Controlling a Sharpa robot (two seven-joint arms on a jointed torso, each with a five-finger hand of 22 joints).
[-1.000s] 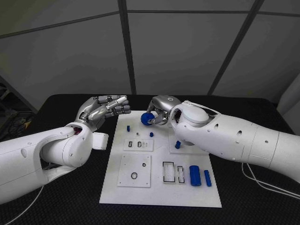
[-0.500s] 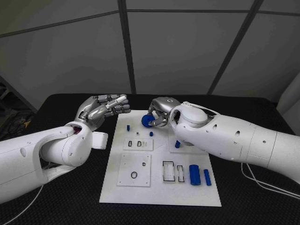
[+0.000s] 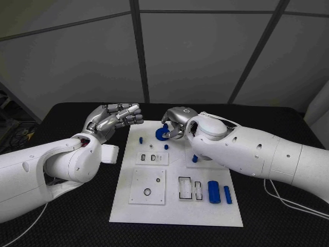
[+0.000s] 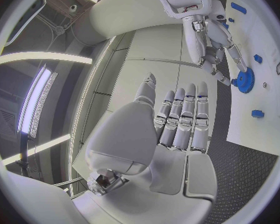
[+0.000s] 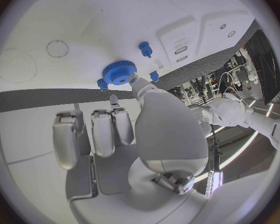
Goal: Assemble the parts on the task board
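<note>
The black table (image 3: pixel 75 206) carries the white board (image 3: pixel 176 206), which runs lengthwise away from the robot.

The right arm (image 3: pixel 261 154) reaches in over the board's far end. Its hand (image 3: pixel 176 121) touches a blue gear (image 3: pixel 162 131) that rests on the board near the far edge. In the right wrist view the gear (image 5: pixel 119 72) lies flat against the board (image 5: pixel 84 20) with a fingertip (image 5: pixel 135 80) touching its rim; the other fingers stand straight and apart from it.

The left arm (image 3: pixel 46 170) comes in beside the board's left edge. Its hand (image 3: pixel 114 118) is raised above the table, the fingers together and lightly curled, holding nothing. The left wrist view shows the same hand (image 4: pixel 177 119) with fingers side by side and empty.

Two blue cylinders (image 3: pixel 213 191) lie side by side at the board's near right, next to two rectangular slots (image 3: pixel 184 188). A small blue peg (image 3: pixel 141 140) stands left of the gear, and another small blue piece (image 3: pixel 195 159) sits beside the right arm.
</note>
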